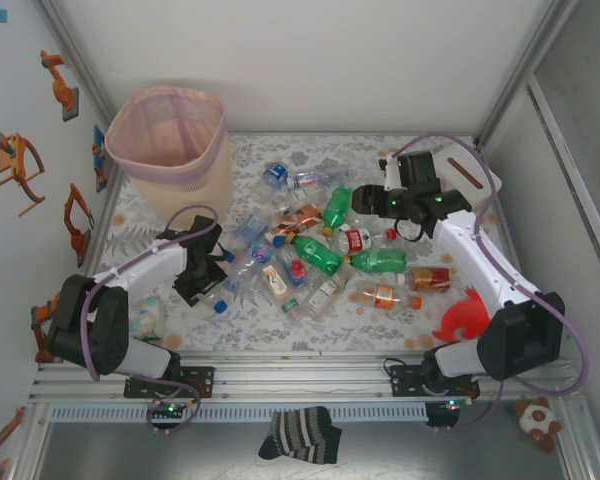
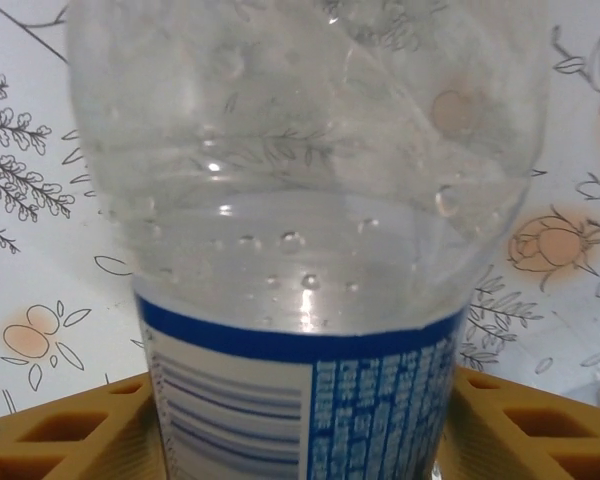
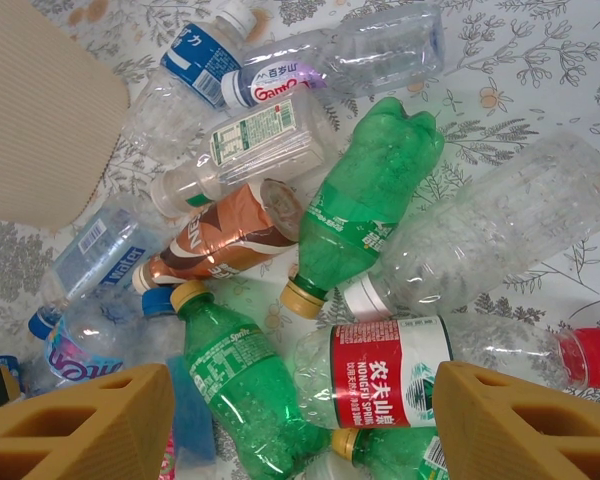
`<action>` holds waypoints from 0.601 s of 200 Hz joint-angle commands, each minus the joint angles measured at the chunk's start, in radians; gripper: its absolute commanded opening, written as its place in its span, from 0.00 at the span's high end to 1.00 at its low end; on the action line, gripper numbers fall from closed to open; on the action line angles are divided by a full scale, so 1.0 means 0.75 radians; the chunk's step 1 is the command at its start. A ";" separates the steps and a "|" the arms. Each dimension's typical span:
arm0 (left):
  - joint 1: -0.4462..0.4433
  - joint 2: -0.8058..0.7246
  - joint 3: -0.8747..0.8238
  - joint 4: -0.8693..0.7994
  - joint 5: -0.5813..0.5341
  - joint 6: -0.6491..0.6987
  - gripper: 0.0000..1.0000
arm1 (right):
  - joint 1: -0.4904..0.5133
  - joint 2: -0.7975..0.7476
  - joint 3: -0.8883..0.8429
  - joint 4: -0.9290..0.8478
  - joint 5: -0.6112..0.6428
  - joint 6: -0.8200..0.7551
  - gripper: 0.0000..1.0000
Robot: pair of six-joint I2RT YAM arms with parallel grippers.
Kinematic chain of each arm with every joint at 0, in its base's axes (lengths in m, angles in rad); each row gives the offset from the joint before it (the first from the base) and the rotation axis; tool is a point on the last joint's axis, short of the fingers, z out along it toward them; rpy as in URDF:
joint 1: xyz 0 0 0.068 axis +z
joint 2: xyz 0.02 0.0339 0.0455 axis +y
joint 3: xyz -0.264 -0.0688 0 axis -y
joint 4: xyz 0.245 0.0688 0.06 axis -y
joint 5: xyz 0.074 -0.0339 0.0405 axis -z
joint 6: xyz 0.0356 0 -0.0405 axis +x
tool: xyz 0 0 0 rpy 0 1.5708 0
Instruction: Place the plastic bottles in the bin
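Left gripper (image 1: 202,268): positioned low over the flowered tabletop (image 1: 255,150), at the left edge of the pile and in front of the bin (image 1: 185,185). In the left wrist view, a clear bottle (image 2: 300,200) with a blue-and-white label lies between the jaws. The orange pads (image 2: 70,435) sit at both sides of the label. Whether they press on it cannot be told.

Right gripper (image 1: 365,200): positioned above the far right part of the pile. The jaws stand apart and hold nothing. In the right wrist view, a clear red-labelled bottle (image 3: 390,375) with a red cap lies on its side below the gap between the two pads. A green bottle (image 3: 365,205) with a yellow cap lies just beyond it, neck toward the camera.

Plastic bottles (image 1: 320,250): spread in a loose heap across the middle of the tabletop, between the two arms. All lie on their sides, many touching or overlapping.

Bin: upright at the far left corner of the tabletop, apart from the heap.
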 commanded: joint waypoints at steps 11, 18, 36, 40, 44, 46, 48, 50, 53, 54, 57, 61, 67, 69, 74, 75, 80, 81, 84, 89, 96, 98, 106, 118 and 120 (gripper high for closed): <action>0.008 -0.071 0.012 -0.064 -0.028 0.037 0.39 | 0.013 -0.038 -0.011 0.015 0.020 -0.006 0.32; 0.008 -0.079 0.016 -0.070 -0.028 0.046 0.39 | 0.014 -0.039 -0.012 0.015 0.019 -0.005 0.32; 0.010 -0.106 0.034 -0.093 -0.032 0.062 0.42 | 0.013 -0.040 -0.012 0.019 0.018 -0.005 0.32; 0.011 -0.113 0.040 -0.099 -0.034 0.068 0.43 | 0.014 -0.038 -0.012 0.019 0.018 -0.005 0.32; 0.010 -0.120 0.046 -0.105 -0.035 0.074 0.44 | 0.014 -0.038 -0.011 0.019 0.018 -0.005 0.32; 0.010 -0.124 0.048 -0.107 -0.036 0.076 0.44 | 0.013 -0.038 -0.011 0.019 0.019 -0.005 0.32; 0.010 -0.127 0.052 -0.109 -0.036 0.080 0.44 | 0.013 -0.038 -0.010 0.019 0.020 -0.005 0.32; 0.011 -0.130 0.054 -0.111 -0.037 0.084 0.45 | 0.013 -0.038 -0.010 0.019 0.019 -0.005 0.32; 0.012 -0.136 0.059 -0.114 -0.036 0.088 0.45 | 0.013 -0.037 -0.009 0.019 0.020 -0.005 0.32; 0.012 -0.139 0.061 -0.115 -0.037 0.091 0.45 | 0.013 -0.036 -0.010 0.019 0.019 -0.005 0.32; 0.012 -0.144 0.065 -0.119 -0.038 0.095 0.46 | 0.014 -0.036 -0.010 0.021 0.019 -0.005 0.32; 0.012 -0.153 0.072 -0.124 -0.039 0.100 0.46 | 0.014 -0.035 -0.008 0.022 0.018 -0.006 0.32; 0.013 -0.166 0.083 -0.130 -0.036 0.116 0.47 | 0.014 -0.034 -0.007 0.022 0.018 -0.006 0.32; 0.014 -0.171 0.088 -0.132 -0.035 0.122 0.48 | 0.013 -0.033 -0.007 0.022 0.018 -0.006 0.32; 0.014 -0.183 0.098 -0.135 -0.033 0.138 0.48 | 0.013 -0.032 -0.007 0.022 0.018 -0.007 0.32; 0.014 -0.185 0.100 -0.137 -0.032 0.142 0.48 | 0.014 -0.032 -0.006 0.023 0.018 -0.007 0.32; 0.014 -0.197 0.113 -0.141 -0.029 0.160 0.49 | 0.015 -0.031 -0.005 0.024 0.020 -0.007 0.32; 0.014 -0.199 0.115 -0.142 -0.029 0.162 0.49 | 0.014 -0.031 -0.005 0.024 0.020 -0.006 0.32; 0.014 -0.209 0.123 -0.145 -0.026 0.175 0.49 | 0.013 -0.031 -0.005 0.024 0.020 -0.005 0.32; 0.014 -0.222 0.134 -0.150 -0.024 0.196 0.49 | 0.013 -0.029 -0.007 0.026 0.020 -0.005 0.32; 0.014 -0.247 0.155 -0.153 -0.015 0.236 0.49 | 0.013 -0.028 -0.005 0.026 0.020 -0.005 0.32; 0.014 -0.255 0.161 -0.156 -0.013 0.247 0.49 | 0.013 -0.027 -0.004 0.026 0.019 -0.005 0.32; 0.014 -0.285 0.193 -0.165 -0.014 0.286 0.49 | 0.013 -0.027 -0.003 0.026 0.020 -0.005 0.32; 0.019 -0.332 0.238 -0.177 -0.015 0.361 0.49 | 0.013 -0.028 -0.001 0.026 0.022 -0.003 0.32; 0.020 -0.341 0.246 -0.179 -0.013 0.375 0.49 | 0.013 -0.029 -0.002 0.026 0.024 -0.003 0.32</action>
